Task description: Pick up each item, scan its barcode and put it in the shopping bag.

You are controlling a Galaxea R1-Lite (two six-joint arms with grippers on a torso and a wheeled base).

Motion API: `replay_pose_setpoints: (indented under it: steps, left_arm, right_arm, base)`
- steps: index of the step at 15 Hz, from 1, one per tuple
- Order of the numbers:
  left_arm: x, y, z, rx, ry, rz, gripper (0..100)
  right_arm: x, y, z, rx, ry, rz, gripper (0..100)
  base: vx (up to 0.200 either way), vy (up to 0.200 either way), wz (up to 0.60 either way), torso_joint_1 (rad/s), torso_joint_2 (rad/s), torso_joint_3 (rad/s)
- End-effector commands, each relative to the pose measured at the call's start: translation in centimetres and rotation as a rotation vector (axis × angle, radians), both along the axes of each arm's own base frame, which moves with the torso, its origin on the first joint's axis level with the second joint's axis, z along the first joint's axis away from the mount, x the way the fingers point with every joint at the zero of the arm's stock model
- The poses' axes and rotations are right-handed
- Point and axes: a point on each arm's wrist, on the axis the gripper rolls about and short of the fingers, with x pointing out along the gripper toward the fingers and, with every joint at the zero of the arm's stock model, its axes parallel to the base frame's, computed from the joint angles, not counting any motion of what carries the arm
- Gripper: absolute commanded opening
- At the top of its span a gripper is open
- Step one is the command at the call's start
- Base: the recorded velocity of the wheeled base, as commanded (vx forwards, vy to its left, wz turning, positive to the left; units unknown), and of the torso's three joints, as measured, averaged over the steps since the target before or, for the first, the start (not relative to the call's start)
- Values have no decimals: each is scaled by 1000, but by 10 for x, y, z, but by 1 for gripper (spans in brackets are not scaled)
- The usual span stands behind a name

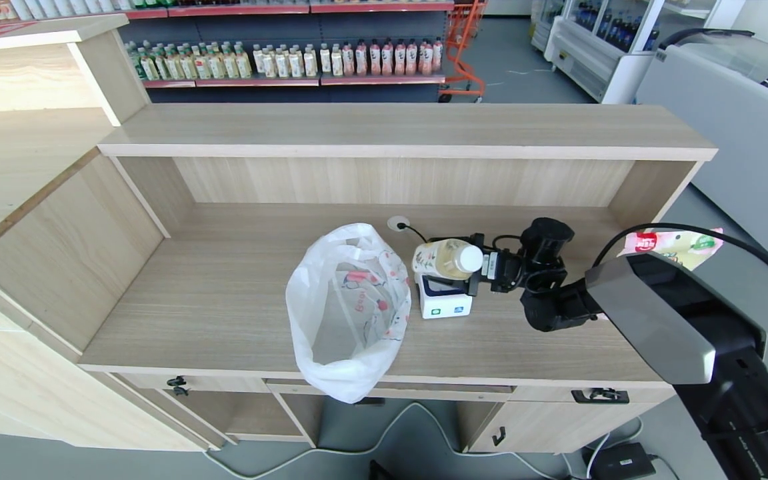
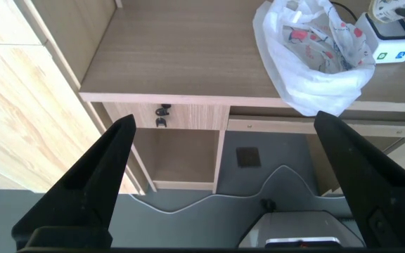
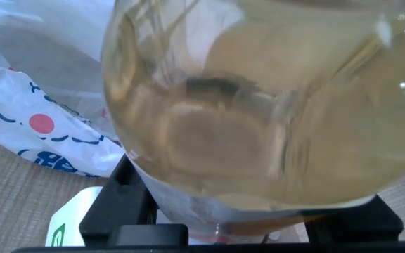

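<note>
A tea bottle [image 1: 441, 259] with a white cap lies on its side in the air, just above the white barcode scanner [image 1: 446, 301]. My right gripper [image 1: 481, 265] is shut on the bottle's cap end, reaching in from the right. Up close the bottle [image 3: 259, 105] shows pale yellow liquid, with a black finger [image 3: 118, 207] beside it and the scanner [image 3: 69, 221] below. The white shopping bag [image 1: 347, 307] stands open just left of the scanner, hanging over the counter's front edge. My left gripper [image 2: 227, 183] hangs open below and in front of the counter, holding nothing.
A colourful snack packet [image 1: 674, 243] lies at the counter's right end behind my right arm. The wooden counter [image 1: 224, 293] has a raised back ledge and side walls. A cable [image 1: 417, 233] runs from a hole behind the scanner. Drawers and cables sit below the front edge.
</note>
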Motion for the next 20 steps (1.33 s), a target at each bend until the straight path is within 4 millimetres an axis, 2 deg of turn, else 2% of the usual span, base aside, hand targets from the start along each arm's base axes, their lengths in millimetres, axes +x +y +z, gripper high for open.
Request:
replay_pose_setpoints:
  steps: [1, 15, 20]
  left_arm:
    - [0, 0, 0, -2, 0, 0, 100]
    - [0, 0, 0, -2, 0, 0, 100]
    - [0, 0, 0, -2, 0, 0, 100]
  right_arm:
    - [-1, 0, -5, -3, 10, 2, 0]
    - [1, 4, -15, 5, -28, 16, 0]
    - [1, -1, -5, 11, -44, 6, 0]
  base:
    - [0, 0, 0, 0, 0, 0]
    - [0, 0, 0, 0, 0, 0]
    - [0, 0, 0, 0, 0, 0]
